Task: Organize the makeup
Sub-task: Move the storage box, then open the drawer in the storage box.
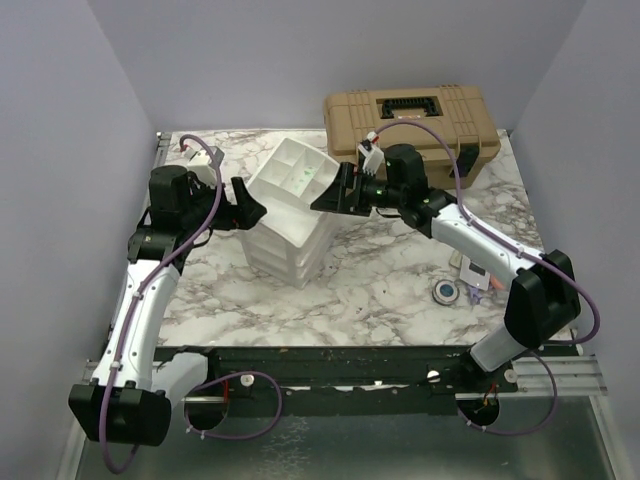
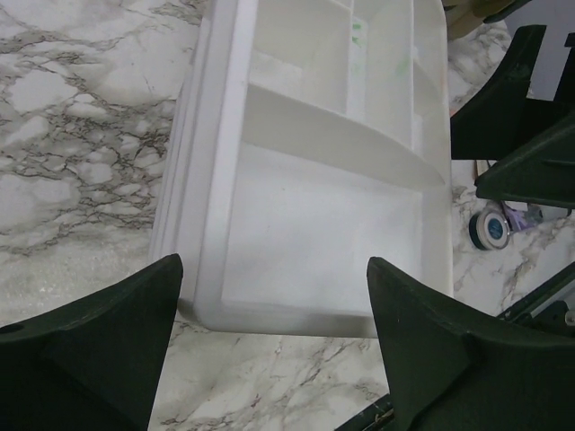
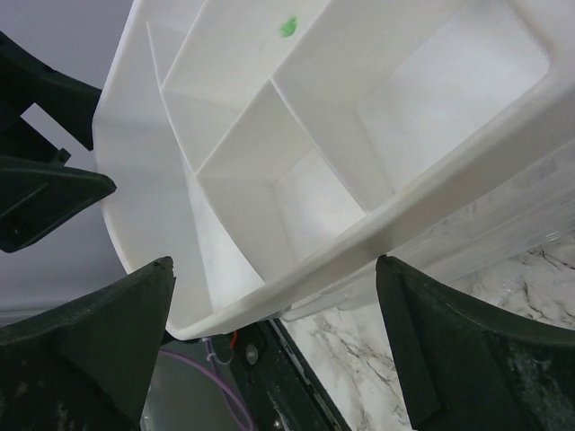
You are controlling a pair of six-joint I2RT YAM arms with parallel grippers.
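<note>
The white plastic drawer unit (image 1: 292,250) stands in the middle of the marble table (image 1: 380,285), its divided top tray (image 1: 300,175) bare of cosmetics apart from a small green mark (image 3: 287,27) on one partition. The left gripper (image 1: 250,207) hangs at the unit's left side. In the left wrist view its jaws are spread wide and straddle a corner of the tray without visibly touching it, so it holds nothing. The right gripper (image 1: 335,192) faces it from the opposite side, also released, with the tray's rim running between its fingers (image 3: 90,350). The makeup (image 1: 470,272) lies well apart from the unit, on the table by the right arm's forearm and partly hidden by it. The clearest piece is the round blue-centred compact (image 1: 445,292), and the rest is too small to name. The tan toolbox (image 1: 410,125) sits shut at the back. The step in hand looks like taking hold of the unit or its tray from both sides. To do it well, each gripper should close squarely on a rim or wall, not on a rounded corner where the smooth plastic would slip. The two should close together so the light unit is not shoved sideways or tipped. The right arm should mind the cosmetics under its elbow.
</note>
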